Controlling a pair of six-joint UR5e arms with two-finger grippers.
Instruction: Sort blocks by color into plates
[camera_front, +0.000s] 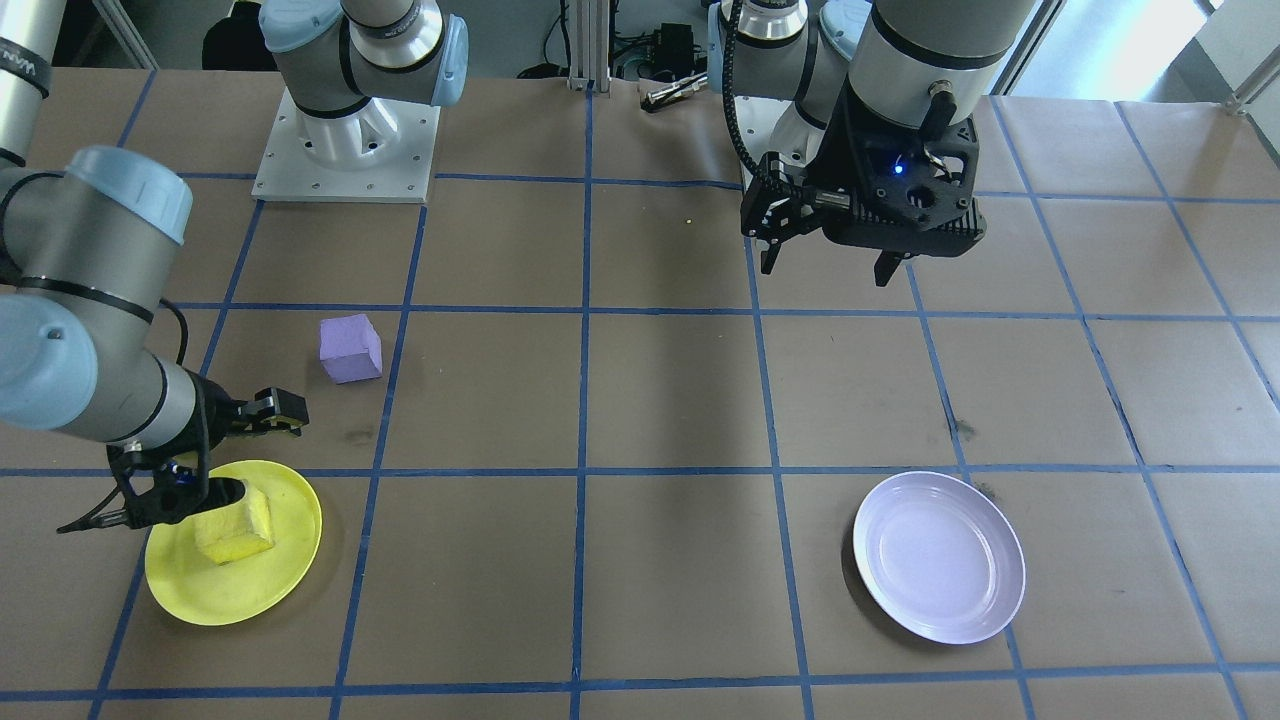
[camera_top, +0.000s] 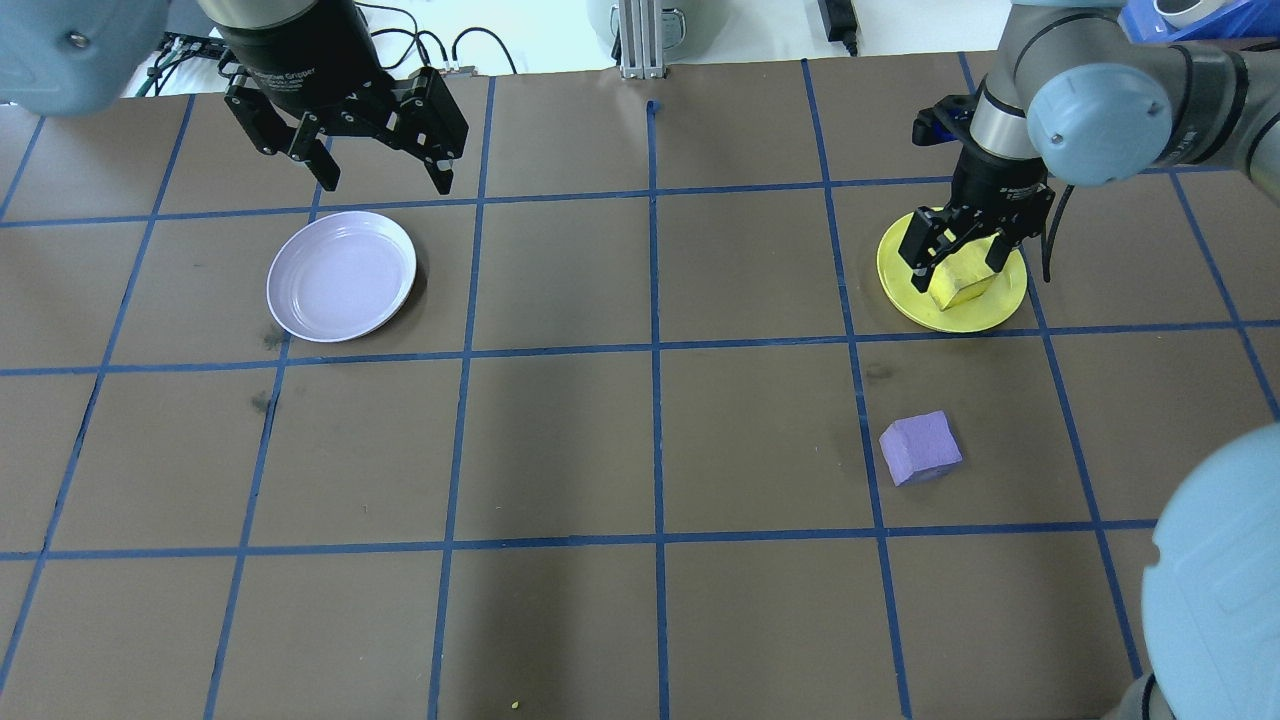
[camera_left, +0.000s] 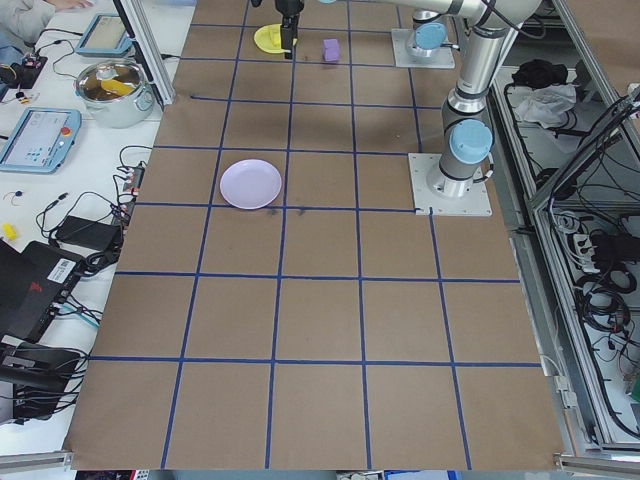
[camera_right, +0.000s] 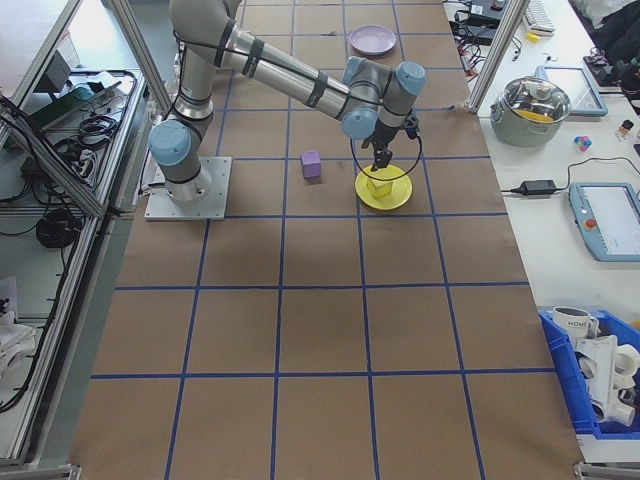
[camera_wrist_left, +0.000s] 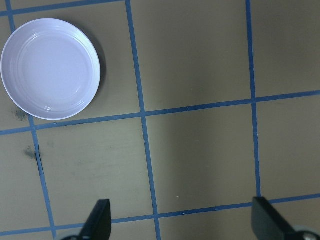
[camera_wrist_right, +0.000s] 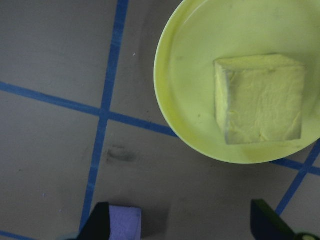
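**Yellow block placed; purple block left to sort**

Yellow block (camera_wrist_right: 260, 97) was seen resting in the yellow plate (camera_wrist_right: 185, 75), below the right gripper (camera_top: 965, 252), whose fingers were spread apart. Purple block (camera_top: 920, 447) lay near that plate, untouched; a grasp was judged next. Left gripper (camera_top: 380, 170), open, was held beside the lavender plate (camera_top: 342, 275), with bare table between the plates.

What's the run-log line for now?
yellow foam cube: in yellow plastic plate | purple foam cube: on table | right gripper: open | left gripper: open

Brown paper-covered table (camera_top: 560, 450) gridded with blue tape (camera_top: 655, 400); cluttered side benches (camera_left: 60, 200).
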